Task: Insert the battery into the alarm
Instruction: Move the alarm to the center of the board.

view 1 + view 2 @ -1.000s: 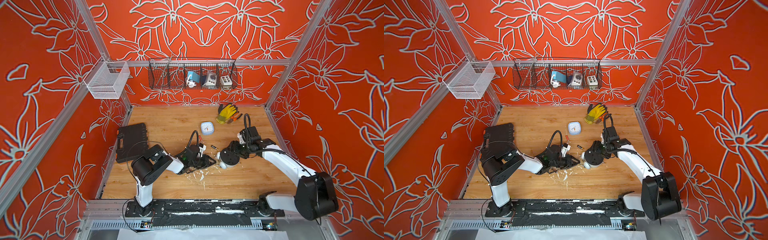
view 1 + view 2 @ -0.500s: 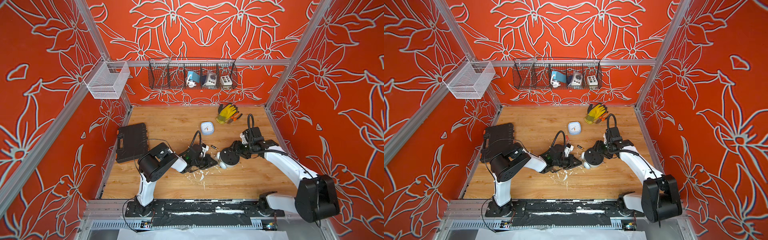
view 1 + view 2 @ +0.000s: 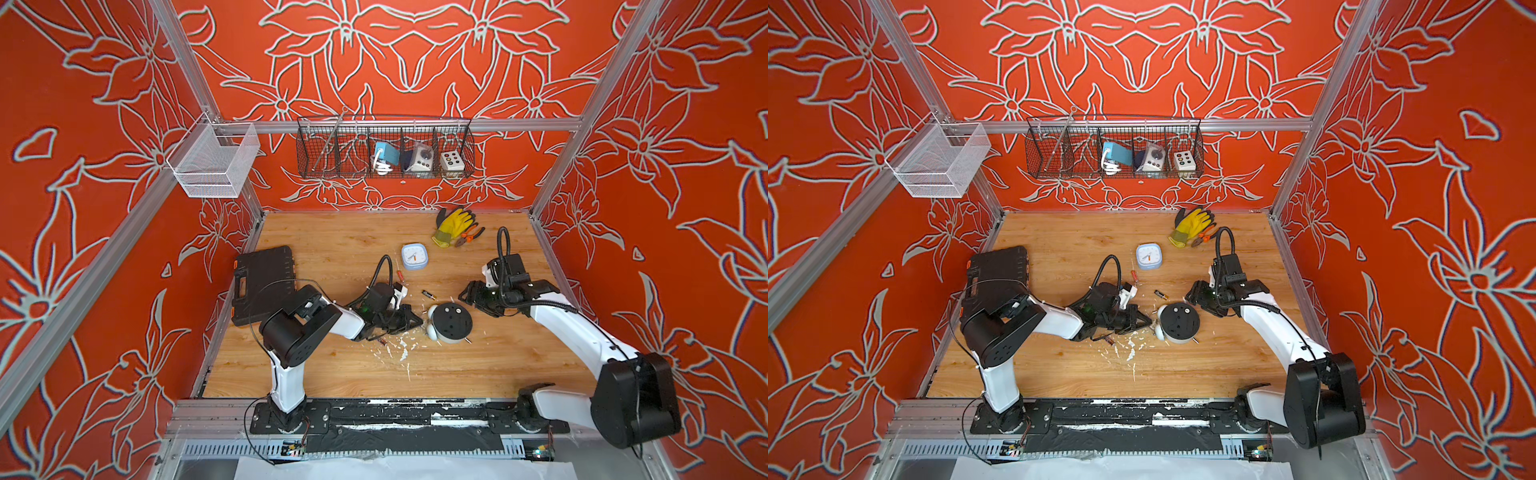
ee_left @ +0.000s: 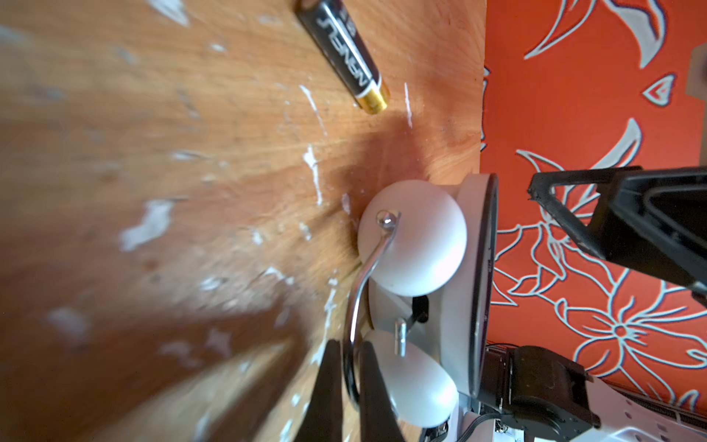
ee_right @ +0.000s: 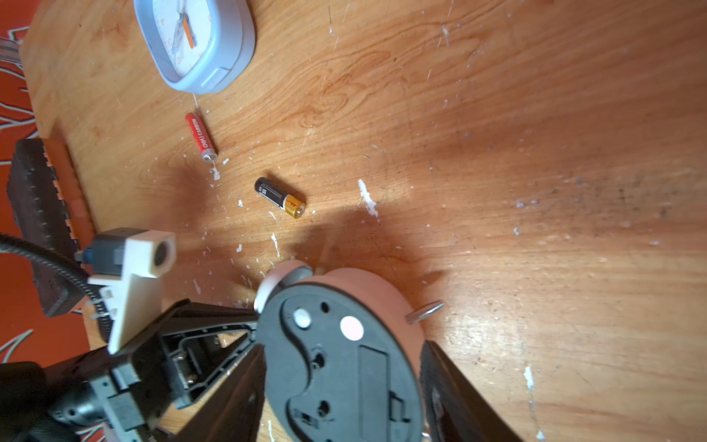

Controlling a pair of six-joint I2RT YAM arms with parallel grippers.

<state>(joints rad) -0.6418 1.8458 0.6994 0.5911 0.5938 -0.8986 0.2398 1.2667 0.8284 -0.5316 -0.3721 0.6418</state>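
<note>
The alarm (image 3: 451,322) (image 3: 1179,323) is a white twin-bell clock lying face down, its black back (image 5: 344,363) up with the battery cover shut. My left gripper (image 4: 350,344) (image 3: 417,321) is shut on the alarm's thin metal handle (image 4: 361,283), beside the bells. My right gripper (image 5: 342,346) (image 3: 473,299) is open, hovering just behind the alarm, a finger showing on each side of the black back. A black and gold battery (image 3: 429,294) (image 5: 280,198) (image 4: 344,57) lies loose on the wood behind the alarm. A red battery (image 5: 201,137) (image 3: 400,275) lies farther back.
A pale blue square clock (image 3: 414,256) lies behind the batteries. A black case (image 3: 264,282) sits at the left edge; yellow gloves (image 3: 453,224) and pliers (image 3: 469,237) at the back right. Wire baskets (image 3: 384,149) (image 3: 214,166) hang on the walls. White flecks (image 3: 401,353) litter the wood.
My left arm has stayed about where it was, and its gripper has closed on the handle. The right gripper has hardly moved.
</note>
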